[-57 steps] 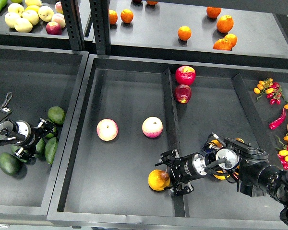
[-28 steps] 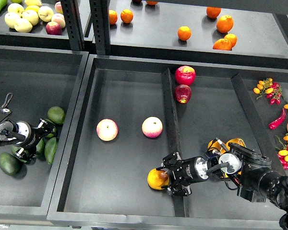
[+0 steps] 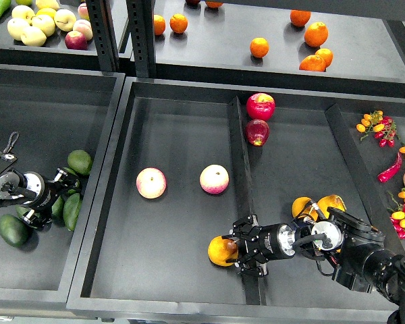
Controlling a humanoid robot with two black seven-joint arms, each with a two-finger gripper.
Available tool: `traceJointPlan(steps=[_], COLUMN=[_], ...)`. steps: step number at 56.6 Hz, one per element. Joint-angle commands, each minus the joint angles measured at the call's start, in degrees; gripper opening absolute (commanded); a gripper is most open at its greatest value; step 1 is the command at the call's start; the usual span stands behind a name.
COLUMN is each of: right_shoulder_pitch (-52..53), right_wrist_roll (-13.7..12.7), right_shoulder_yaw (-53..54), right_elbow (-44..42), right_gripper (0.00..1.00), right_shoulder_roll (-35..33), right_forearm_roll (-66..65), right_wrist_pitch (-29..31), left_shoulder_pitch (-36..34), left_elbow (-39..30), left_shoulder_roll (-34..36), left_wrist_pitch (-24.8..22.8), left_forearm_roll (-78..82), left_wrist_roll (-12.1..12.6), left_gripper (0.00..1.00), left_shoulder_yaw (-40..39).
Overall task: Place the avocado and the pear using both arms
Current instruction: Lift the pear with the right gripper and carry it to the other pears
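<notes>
Among the green fruit at far left, the left gripper [image 3: 62, 194] has its fingers around the avocado [image 3: 71, 210], and they are wide open. Two pink-and-cream fruits [image 3: 151, 183] lie apart, farther right. Beside the divider [image 3: 241, 202], the right gripper [image 3: 244, 244] has its fingers well apart, the pear [image 3: 223, 250] between them.
</notes>
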Motion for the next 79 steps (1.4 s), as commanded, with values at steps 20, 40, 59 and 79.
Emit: traceJointPlan(steps=[20, 40, 59, 79], right_shoulder_pitch=[2.8, 5.7, 7.1, 3.4], right_wrist_roll=[0.0, 0.0, 0.0, 0.0], right_shoulder_yaw=[5.0, 5.0, 1.5, -1.5], right_elbow=[1.3, 2.8, 15.9, 20.7], right_gripper=[0.18, 0.17, 0.17, 0.18], right_shoulder_roll=[-3.9, -5.3, -20.7, -28.1], right_forearm_roll=[3.4, 7.0, 10.0, 10.6], right_wrist_pitch=[0.0, 0.0, 0.0, 0.0], left_shoulder_pitch=[0.1, 0.1, 0.0, -0.3], left_elbow=[0.0, 0.0, 0.2, 0.2], left_shoulder_roll=[0.0, 0.0, 0.0, -0.5], left_wrist_pitch=[0.0, 0.0, 0.0, 0.0], left_forearm_roll=[0.0, 0.0, 0.0, 0.1], left_wrist_roll=[0.0, 0.0, 0.0, 0.0], left_gripper=[0.91, 0.91, 0.91, 0.91], left_shoulder_yaw=[0.0, 0.0, 0.0, 0.0])
